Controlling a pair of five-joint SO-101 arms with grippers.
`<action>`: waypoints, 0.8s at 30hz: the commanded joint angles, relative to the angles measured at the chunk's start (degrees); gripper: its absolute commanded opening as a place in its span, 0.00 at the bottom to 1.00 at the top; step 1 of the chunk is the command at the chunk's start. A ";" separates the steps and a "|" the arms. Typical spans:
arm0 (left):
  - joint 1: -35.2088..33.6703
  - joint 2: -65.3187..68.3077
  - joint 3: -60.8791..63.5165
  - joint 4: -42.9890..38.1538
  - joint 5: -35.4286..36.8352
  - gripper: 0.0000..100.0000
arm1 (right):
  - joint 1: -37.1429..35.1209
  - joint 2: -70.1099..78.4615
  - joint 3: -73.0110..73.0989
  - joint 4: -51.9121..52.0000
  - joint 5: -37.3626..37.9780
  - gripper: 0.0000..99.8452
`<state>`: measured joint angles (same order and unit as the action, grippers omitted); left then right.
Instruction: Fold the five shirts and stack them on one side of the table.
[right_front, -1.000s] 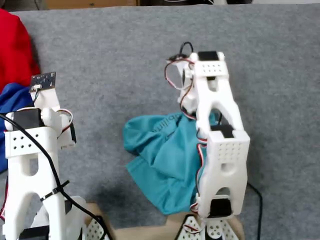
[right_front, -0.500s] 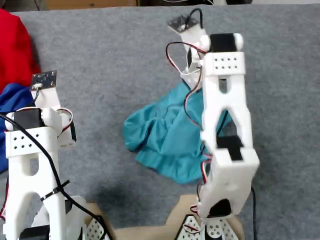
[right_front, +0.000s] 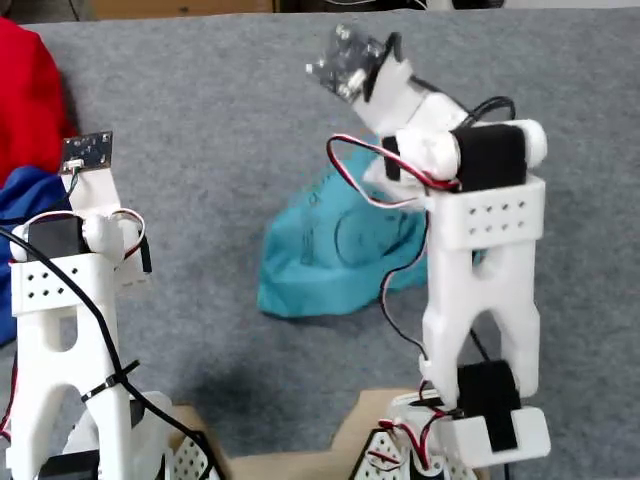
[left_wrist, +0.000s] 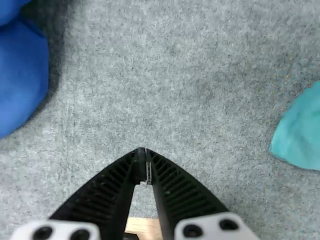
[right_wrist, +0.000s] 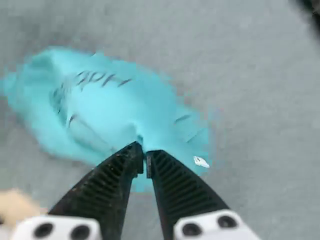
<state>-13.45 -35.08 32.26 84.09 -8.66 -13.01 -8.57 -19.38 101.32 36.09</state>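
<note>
A teal shirt (right_front: 335, 250) lies bunched on the grey table cover in the middle; its printed side (right_wrist: 95, 95) faces up. My right gripper (right_wrist: 145, 152) is shut on a pinch of this teal shirt near its edge, and the raised right arm (right_front: 485, 230) stands over the shirt's right side. My left gripper (left_wrist: 143, 156) is shut with nothing in it, hovering over bare grey cover. A blue shirt (left_wrist: 20, 70) lies beside it, and the teal shirt's (left_wrist: 300, 135) corner shows on its other side.
A red shirt (right_front: 30, 90) is heaped at the far left edge, with the blue shirt (right_front: 30, 200) just in front of it behind the left arm (right_front: 70, 300). The grey cover (right_front: 560, 120) is open at the back and right.
The right arm rose and swung back with the teal shirt, pulling its near part away from the table's front edge; the shirt is now more compact. The left arm stayed still.
</note>
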 joint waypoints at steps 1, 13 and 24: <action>0.00 -1.27 -1.32 -0.79 -0.18 0.02 | 0.66 -2.51 12.18 -1.23 2.90 0.01; 3.78 -0.75 -7.74 -0.88 -0.09 0.02 | -6.46 -2.24 34.95 -16.79 3.34 0.04; 11.08 -0.66 -4.48 -10.55 0.53 0.02 | -6.55 -2.68 42.42 -26.20 0.26 0.38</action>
<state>-3.43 -35.08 27.69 78.46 -8.66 -22.86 -8.66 24.22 75.74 38.64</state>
